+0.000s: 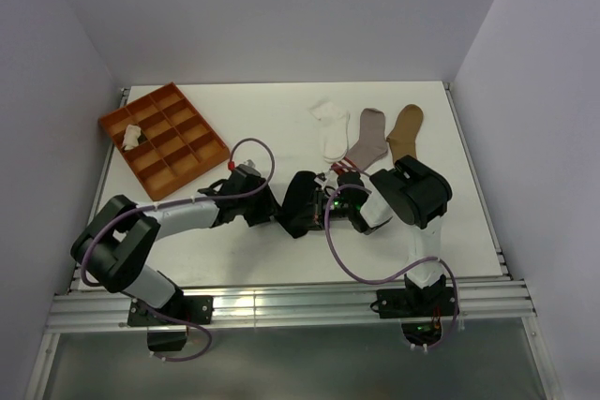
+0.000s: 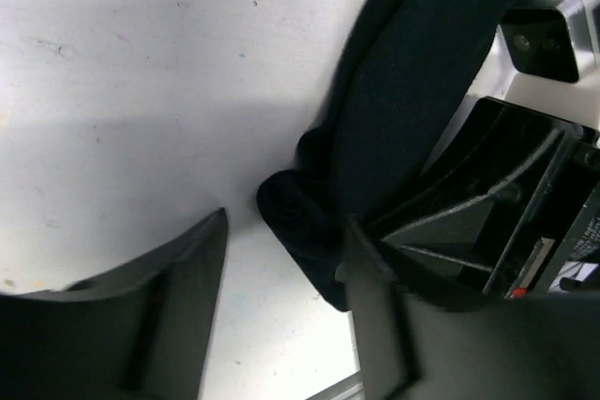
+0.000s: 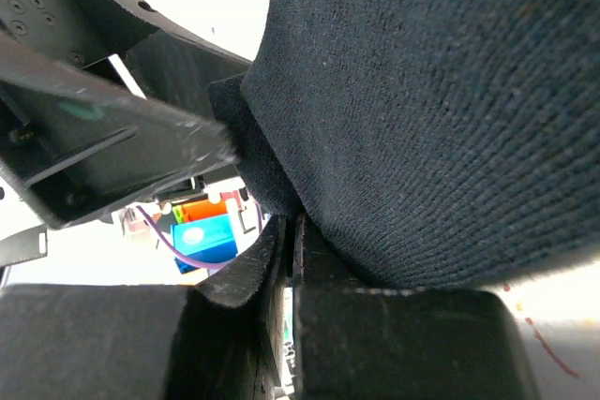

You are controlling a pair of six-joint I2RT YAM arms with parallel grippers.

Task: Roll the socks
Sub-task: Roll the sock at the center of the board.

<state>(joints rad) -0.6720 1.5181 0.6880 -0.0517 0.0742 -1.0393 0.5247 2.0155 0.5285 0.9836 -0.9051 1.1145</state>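
right gripper (image 3: 286, 236) clamps black sock (image 3: 422, 119); left gripper (image 2: 286, 231) parted; orange tray (image 1: 192, 152) holds one cream sock (image 1: 131, 136).

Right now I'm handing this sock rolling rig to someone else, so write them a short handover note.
Right gripper: shut, pinching the black sock.
Left gripper: open, jaws either side of that sock's bunched end, not gripping yet.
Where things are: the black sock is mid-table between the two grippers. The white sock, grey sock and tan sock lie flat side by side toward the far edge.
Done: a small pale bundle, apparently the cream sock, sits in a compartment of the orange tray.
Left: finish the black sock, then roll the three flat ones.
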